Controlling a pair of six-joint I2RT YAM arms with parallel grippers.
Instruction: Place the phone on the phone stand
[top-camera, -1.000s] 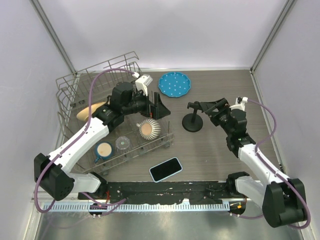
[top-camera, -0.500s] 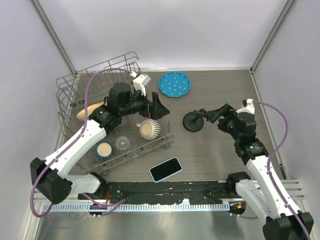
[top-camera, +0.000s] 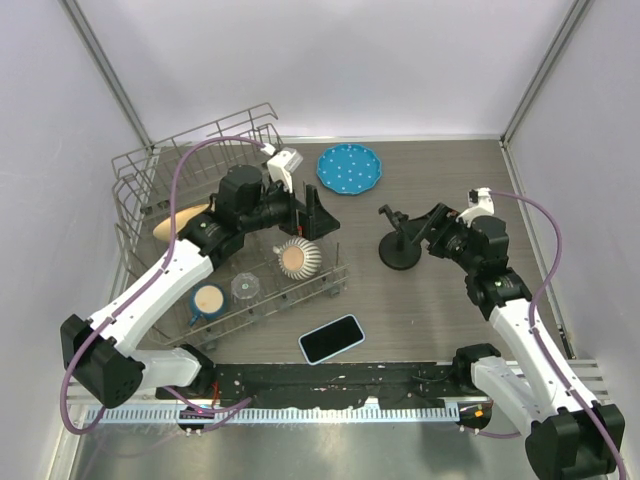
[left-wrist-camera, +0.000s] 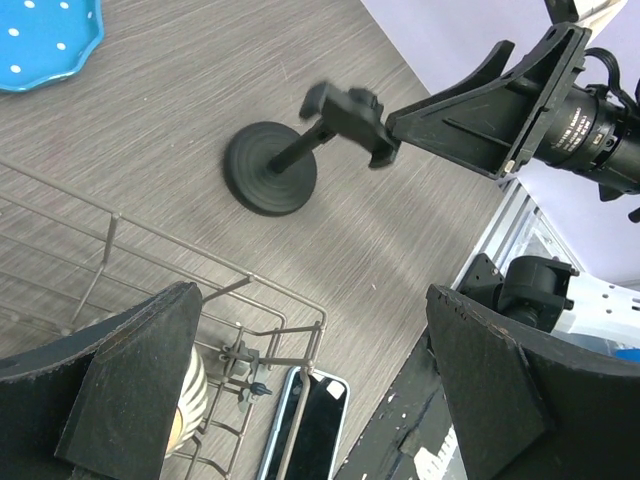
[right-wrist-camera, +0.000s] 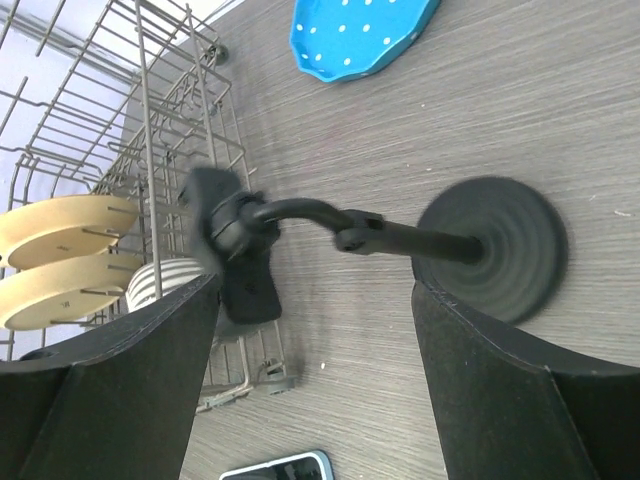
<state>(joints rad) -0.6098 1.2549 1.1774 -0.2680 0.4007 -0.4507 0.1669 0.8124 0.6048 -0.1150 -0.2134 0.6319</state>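
**Phone flat by the rack; stand between my right fingers**

Top view: the glossy black phone (top-camera: 331, 339) lies screen-up near the table's front edge. Its long axis runs near-left to far-right, just off the wire dish rack (top-camera: 343, 272). The matte black phone stand (top-camera: 400, 250) sits well apart, disc base down.

Left wrist: my left gripper (top-camera: 322, 213) is spread wide.

Right wrist: my right gripper (top-camera: 428, 224) is spread either side of the thin post — not clamping.

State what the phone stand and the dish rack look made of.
Phone stand: matte black, likely plastic or coated metal; dull ringed base, no glare. Dish rack: thin grey metal wire, probably steel; open grid with faint sheen.
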